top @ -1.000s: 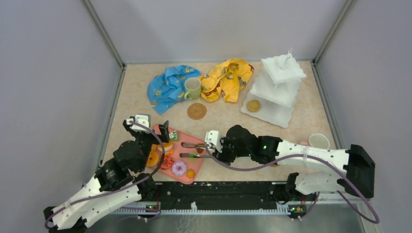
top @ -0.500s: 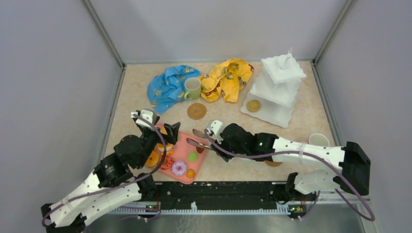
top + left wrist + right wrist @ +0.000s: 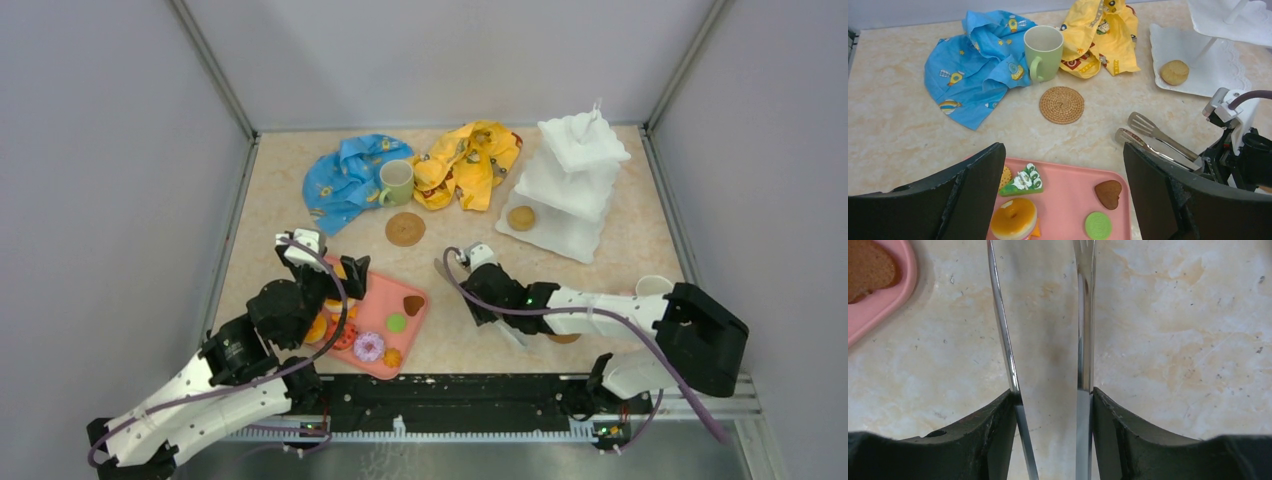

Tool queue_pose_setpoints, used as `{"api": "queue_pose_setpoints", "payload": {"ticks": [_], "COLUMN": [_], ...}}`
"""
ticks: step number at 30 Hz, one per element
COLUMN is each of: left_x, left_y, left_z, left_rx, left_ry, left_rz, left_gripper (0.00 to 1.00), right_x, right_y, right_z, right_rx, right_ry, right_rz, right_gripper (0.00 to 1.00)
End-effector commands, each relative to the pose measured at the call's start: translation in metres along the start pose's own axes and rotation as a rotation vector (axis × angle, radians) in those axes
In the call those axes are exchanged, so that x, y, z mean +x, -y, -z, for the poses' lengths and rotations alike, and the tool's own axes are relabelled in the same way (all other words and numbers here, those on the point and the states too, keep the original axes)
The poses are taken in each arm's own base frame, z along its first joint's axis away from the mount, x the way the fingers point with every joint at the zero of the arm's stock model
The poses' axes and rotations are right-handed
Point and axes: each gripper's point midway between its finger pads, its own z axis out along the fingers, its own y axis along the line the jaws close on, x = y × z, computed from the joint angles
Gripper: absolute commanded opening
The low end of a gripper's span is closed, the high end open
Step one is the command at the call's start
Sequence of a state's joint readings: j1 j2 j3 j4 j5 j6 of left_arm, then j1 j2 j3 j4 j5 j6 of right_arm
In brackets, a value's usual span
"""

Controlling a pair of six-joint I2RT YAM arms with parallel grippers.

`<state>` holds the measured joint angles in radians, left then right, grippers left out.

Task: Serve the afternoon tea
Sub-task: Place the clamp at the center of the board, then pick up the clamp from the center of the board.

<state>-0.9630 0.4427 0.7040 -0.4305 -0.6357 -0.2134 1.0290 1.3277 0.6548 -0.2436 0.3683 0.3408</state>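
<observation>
**Pink tray point(image 3: 383, 300) loaded, white stand point(image 3: 560, 240) almost bare**

At the left, the left gripper point(image 3: 345, 270) hovers over the tray's far corner, fingers spread wide and holding nothing. Below it the toy pastries lie on the tray: a yellow donut point(image 3: 1014, 225), a green-iced wedge point(image 3: 1023, 181), a brown heart point(image 3: 1108, 193), a green disc point(image 3: 1098, 225) and a pink sprinkled donut point(image 3: 369, 346).

Beyond them, the pale green mug point(image 3: 396, 182) stands on the table between the blue cloth point(image 3: 340, 180) and the yellow cloth point(image 3: 468, 160). One coaster point(image 3: 405, 229) lies near it but apart.

Right of the tray, the right gripper point(image 3: 1052, 405) is pressed onto metal tongs point(image 3: 1154, 136), whose tips stand apart and carry nothing.

Further right, one round biscuit point(image 3: 520, 217) sits on the stand's bottom tier, and the upper tiers show no pastry. The white mug point(image 3: 655, 290) is at the right edge, and the second coaster point(image 3: 563, 338) peeks from under the right arm.

As I judge it, serving has barely begun: most pastries need moving, and both mugs need coasters.
</observation>
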Motion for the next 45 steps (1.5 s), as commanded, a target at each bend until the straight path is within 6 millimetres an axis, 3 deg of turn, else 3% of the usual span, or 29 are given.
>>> {"api": "queue_pose_setpoints", "payload": {"ticks": [1,4,11,17,22,29,37,40,45], "left_x": [-0.01,-0.01,-0.01,-0.01,-0.01,-0.01,-0.012,-0.012,-0.011], "left_y": [-0.006,-0.008,-0.008,-0.009,-0.01,-0.011,-0.013,-0.013,-0.013], "left_z": [0.0,0.001,0.0,0.0,0.001,0.001,0.003,0.003,0.003], "left_rx": [-0.027,-0.035,-0.036,-0.041,-0.045,-0.047,-0.052,-0.05,-0.046], "left_ry": [0.052,0.053,0.054,0.056,0.059,0.061,0.069,0.072,0.068], "left_rz": [0.007,0.001,-0.008,-0.009,-0.011,-0.009,-0.005,-0.004,-0.008], "left_gripper": [0.95,0.95,0.96,0.96,0.96,0.96,0.96,0.96,0.96], "right_x": [-0.013,-0.004,0.008,0.014,0.024,0.033,0.036,0.021,-0.029], "right_y": [-0.008,-0.007,-0.009,-0.005,-0.002,-0.001,-0.007,-0.002,0.005], "right_z": [-0.02,-0.026,-0.017,0.001,0.003,-0.01,-0.011,0.002,0.047], "right_rx": [-0.015,-0.023,-0.075,-0.095,-0.1,-0.077,-0.102,-0.079,-0.078], "right_ry": [0.082,0.059,0.028,-0.002,-0.007,-0.034,-0.059,-0.043,0.035], "right_rz": [-0.07,-0.054,-0.078,-0.095,-0.087,-0.072,-0.066,-0.07,-0.096], "right_gripper": [0.53,0.61,0.82,0.85,0.78,0.73,0.49,0.47,0.45]}}
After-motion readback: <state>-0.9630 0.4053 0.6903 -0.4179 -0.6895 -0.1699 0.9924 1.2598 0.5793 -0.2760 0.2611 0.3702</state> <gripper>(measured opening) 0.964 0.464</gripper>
